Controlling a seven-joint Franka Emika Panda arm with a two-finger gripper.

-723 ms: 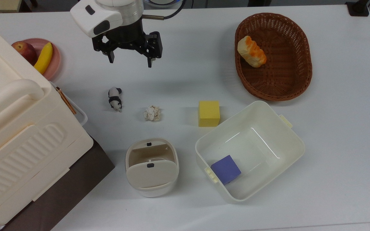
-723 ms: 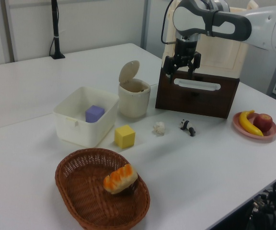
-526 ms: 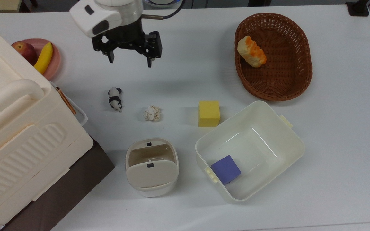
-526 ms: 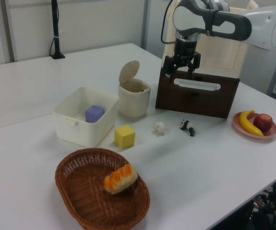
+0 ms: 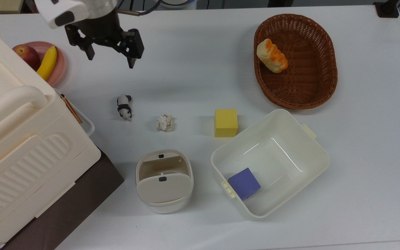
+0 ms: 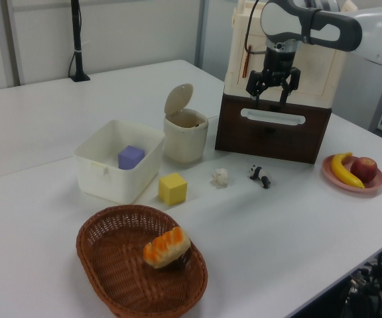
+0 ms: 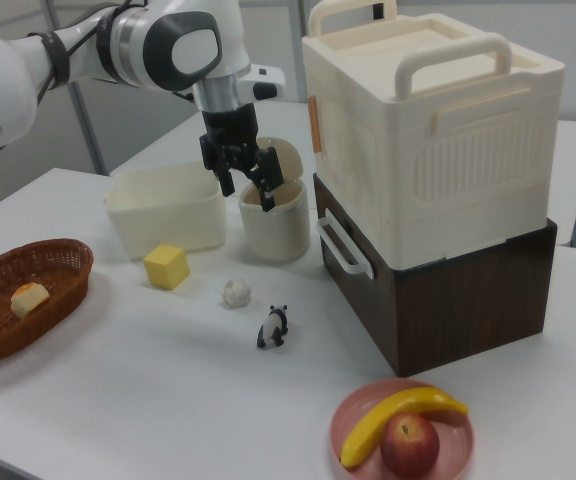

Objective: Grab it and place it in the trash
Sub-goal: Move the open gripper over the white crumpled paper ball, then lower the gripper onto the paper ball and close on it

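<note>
The black two-finger gripper [image 5: 111,59] was seen raised well above the white table [image 5: 193,45], its fingers spread wide and nothing held between them. The small crumpled ball of off-white paper [image 5: 165,122] lay on the table between the black-and-white panda figurine [image 5: 124,106] and the yellow cube [image 5: 226,122], apart from both, with the small cream rounded plastic bin with a swing-flap lid [image 5: 164,180] just below it in the top view. The step in hand was judged to be the approach — not yet a grasp. It would be done well if the gripper were brought over the paper ball, kept clear of the panda figurine, lowered with the fingers kept spread on either side of the ball, and closed only once they reached its middle; being light and crushed, the paper was expected to yield and to slip if merely pinched at an edge. Relative to the paper ball, the rest was counted: one panda figurine, one yellow cube, one lidded bin, one lidless white tub [image 5: 290,135] holding one purple cube [image 5: 244,183], one brown wicker basket [image 5: 311,86] holding one piece of bread [image 5: 272,55], one pink plate [image 5: 60,64] bearing one banana [image 5: 48,62] and one apple [image 5: 26,55] — and one large cream ribbed box [image 5: 16,152] on a dark brown base [image 5: 82,198].
</note>
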